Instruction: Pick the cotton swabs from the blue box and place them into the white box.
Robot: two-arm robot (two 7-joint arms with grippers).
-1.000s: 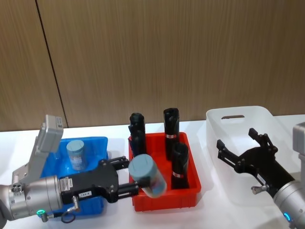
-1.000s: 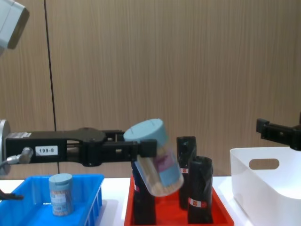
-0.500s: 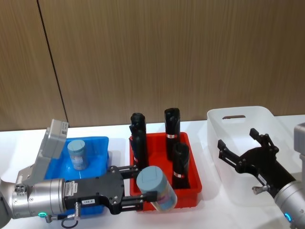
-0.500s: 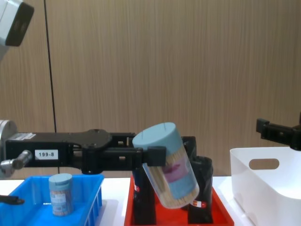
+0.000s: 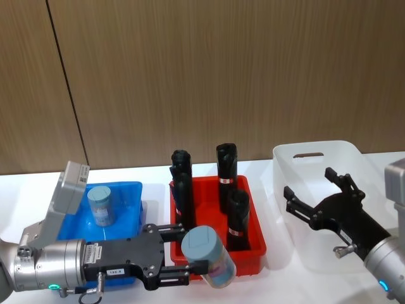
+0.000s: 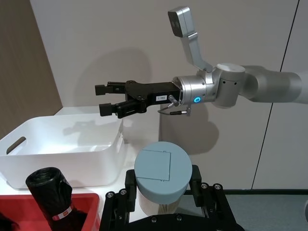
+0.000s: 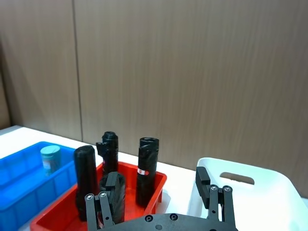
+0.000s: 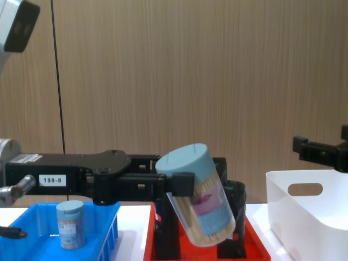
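**Midway: one jar in the air, none delivered yet**

Cotton swab jar [image 5: 207, 256] is tilted with its lid uppermost, clamped between the left gripper's [image 5: 193, 256] fingers. It hangs over the front edge of the red tray [image 5: 250, 265], between the blue box [image 5: 130, 185] and the white box [image 5: 316, 147]. Second jar [image 5: 100, 204] stands upright in the blue box. Right gripper [image 5: 308, 187] hovers over the white box, fingers spread and holding nothing. Judged: the carried jar needs setting down, then the second needs fetching.
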